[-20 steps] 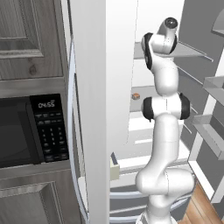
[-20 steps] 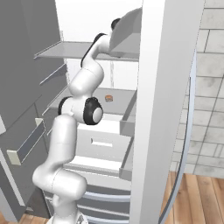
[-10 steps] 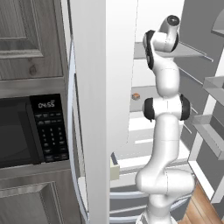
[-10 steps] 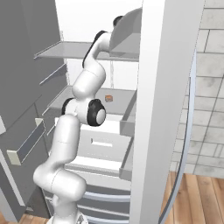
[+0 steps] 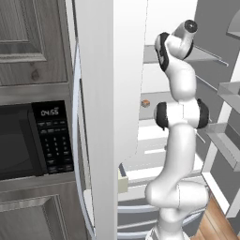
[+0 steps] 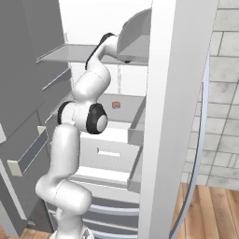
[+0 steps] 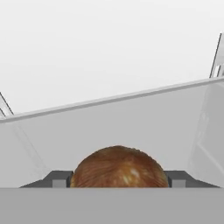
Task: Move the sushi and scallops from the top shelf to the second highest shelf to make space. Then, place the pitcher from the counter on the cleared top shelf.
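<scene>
The scallops (image 7: 118, 168), a round golden-brown lump, sit between my gripper's (image 7: 116, 180) two dark fingertips (image 7: 57, 179), which press against both of their sides: the gripper is shut on them. The top shelf (image 7: 131, 127) stretches grey and flat beyond them. In the base views my arm reaches up to the top shelf (image 6: 60, 53). The sushi (image 5: 146, 102), orange-brown over white, lies on the second highest shelf (image 6: 128, 99); the right base view shows the sushi (image 6: 116, 105) too. The pitcher is out of view.
The white fridge door (image 5: 110, 93) stands open close to the arm's left, and the other door (image 6: 177, 102) to its right. Grey door bins (image 5: 225, 136) jut out on the right. A microwave (image 5: 28, 140) sits in the wooden cabinet wall.
The wrist has edged a little to the right in the left base view. The jaws keep the same width.
</scene>
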Tool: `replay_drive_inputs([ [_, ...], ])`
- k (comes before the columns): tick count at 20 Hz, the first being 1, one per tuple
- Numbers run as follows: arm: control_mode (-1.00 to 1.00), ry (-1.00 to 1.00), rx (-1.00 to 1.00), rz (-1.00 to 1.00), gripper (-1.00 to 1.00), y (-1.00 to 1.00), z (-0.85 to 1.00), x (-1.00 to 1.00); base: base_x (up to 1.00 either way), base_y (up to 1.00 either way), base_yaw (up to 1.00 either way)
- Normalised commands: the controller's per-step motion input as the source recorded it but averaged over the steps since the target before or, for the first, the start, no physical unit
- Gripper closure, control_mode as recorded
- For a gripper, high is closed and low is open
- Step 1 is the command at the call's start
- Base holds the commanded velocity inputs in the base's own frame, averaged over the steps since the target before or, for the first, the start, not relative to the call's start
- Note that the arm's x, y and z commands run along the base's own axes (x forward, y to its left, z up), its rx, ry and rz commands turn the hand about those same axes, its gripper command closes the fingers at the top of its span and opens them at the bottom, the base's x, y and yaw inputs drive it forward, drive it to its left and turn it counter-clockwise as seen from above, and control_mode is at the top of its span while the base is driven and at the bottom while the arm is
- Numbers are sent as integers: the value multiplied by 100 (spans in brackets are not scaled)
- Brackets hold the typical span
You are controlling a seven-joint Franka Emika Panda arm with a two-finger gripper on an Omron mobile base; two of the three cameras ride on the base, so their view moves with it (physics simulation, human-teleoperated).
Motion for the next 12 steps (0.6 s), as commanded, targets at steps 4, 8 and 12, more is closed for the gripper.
replay_drive_inputs([
  [4, -100, -5, -5, 0, 100, 11, -2, -82, 0, 0, 0],
  [8, -100, 6, -12, 0, 100, 9, 31, -100, 0, 0, 0],
  [12, -100, 11, -14, 0, 100, 26, 19, -100, 0, 0, 0],
])
